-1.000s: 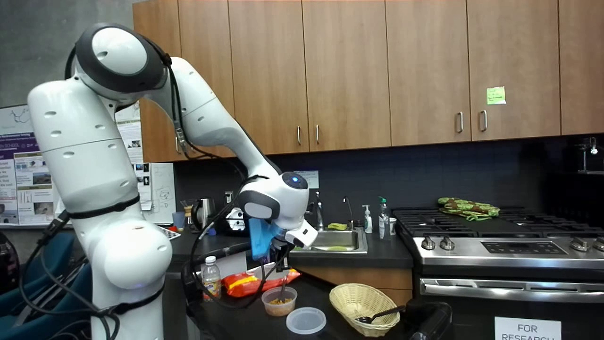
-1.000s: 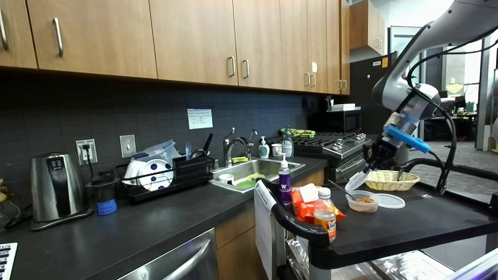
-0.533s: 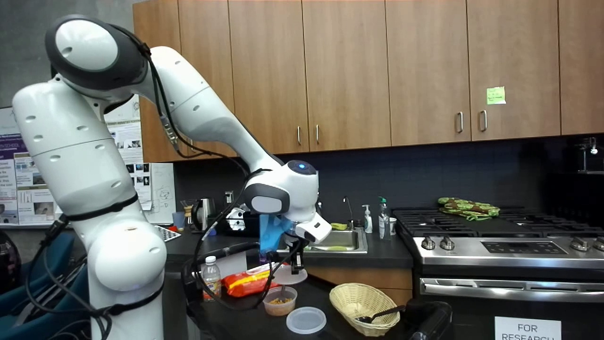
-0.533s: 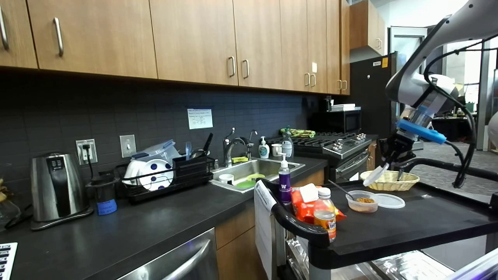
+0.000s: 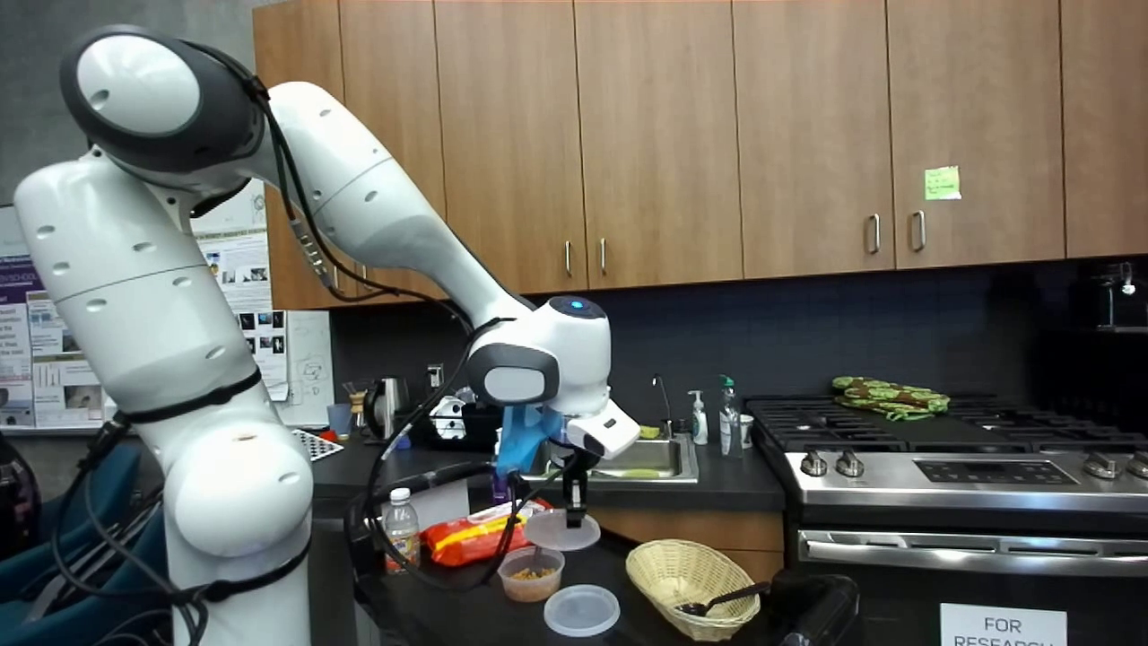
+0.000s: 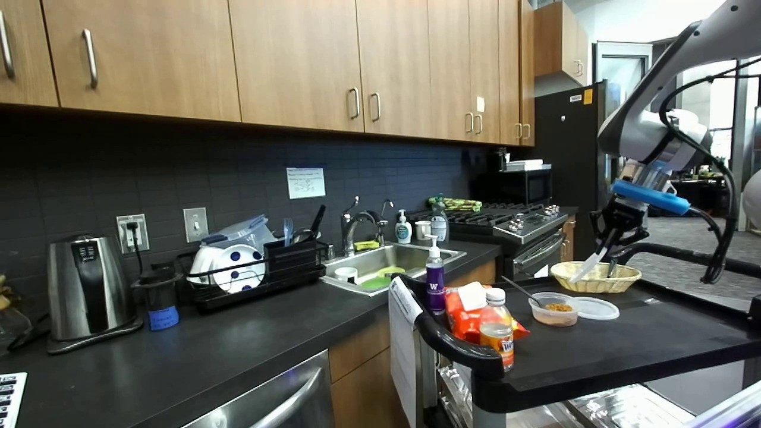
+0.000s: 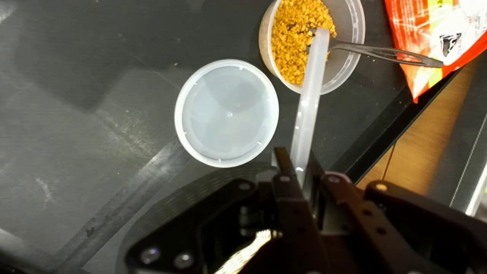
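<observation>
You have your fingers (image 7: 287, 186) pinched on a thin, translucent plastic lid (image 7: 308, 102), held in the air above the flat black cart (image 6: 666, 333). On that cart you see a round plastic tub (image 7: 344, 23) of coarse golden crumbs (image 7: 293, 38), a flat-lying disc-shaped lid (image 7: 228, 114) and an oval woven basket (image 5: 659, 574).

Gripper (image 7: 297, 160) is black, lid (image 7: 309, 97) in it frosted white. Crumbs (image 7: 291, 45) orange-yellow. Bag (image 5: 473, 536) red with yellow stripe. Basket (image 5: 662, 567) pale straw weave. Dish (image 6: 239, 265) white, dark blue dots. Stove cloth (image 5: 888, 397) green-brown patterned. Cupboards (image 5: 659, 144) brown wood grain.
</observation>
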You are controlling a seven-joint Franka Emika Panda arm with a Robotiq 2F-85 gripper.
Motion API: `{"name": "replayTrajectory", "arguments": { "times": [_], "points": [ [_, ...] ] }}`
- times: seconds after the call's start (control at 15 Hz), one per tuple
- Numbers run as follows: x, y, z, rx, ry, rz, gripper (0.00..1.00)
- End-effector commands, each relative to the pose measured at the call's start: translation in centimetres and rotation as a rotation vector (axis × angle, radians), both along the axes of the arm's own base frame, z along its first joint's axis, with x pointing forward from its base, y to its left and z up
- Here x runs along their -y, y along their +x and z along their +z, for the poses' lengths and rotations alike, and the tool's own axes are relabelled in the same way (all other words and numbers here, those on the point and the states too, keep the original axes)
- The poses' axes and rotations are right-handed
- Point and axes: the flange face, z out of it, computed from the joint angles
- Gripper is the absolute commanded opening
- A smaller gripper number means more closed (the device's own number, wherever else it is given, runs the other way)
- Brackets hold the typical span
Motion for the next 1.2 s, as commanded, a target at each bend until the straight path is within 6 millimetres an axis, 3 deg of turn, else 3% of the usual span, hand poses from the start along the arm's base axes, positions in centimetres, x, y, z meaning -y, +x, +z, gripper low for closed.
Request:
{"name": "replayTrajectory", "arguments": {
  "times": [0.0, 0.33, 0.4, 0.67, 0.87, 1.13],
  "points": [
    [-0.1, -0.4, 0.6, -0.021, -0.024, -0.042, 0.02],
    [1.5, -1.4, 0.9, -0.058, -0.048, -0.064, 0.02],
    [1.7, -1.6, 0.9, -0.062, -0.045, -0.065, 0.3],
    [1.5, -1.6, 1.0, -0.063, -0.027, -0.056, 0.51],
    [0.7, -1.3, 1.0, -0.066, -0.013, -0.034, 0.73],
    [-2.4, -0.2, 1.7, -0.064, 0.004, 0.05, 0.99]
  ]
}}
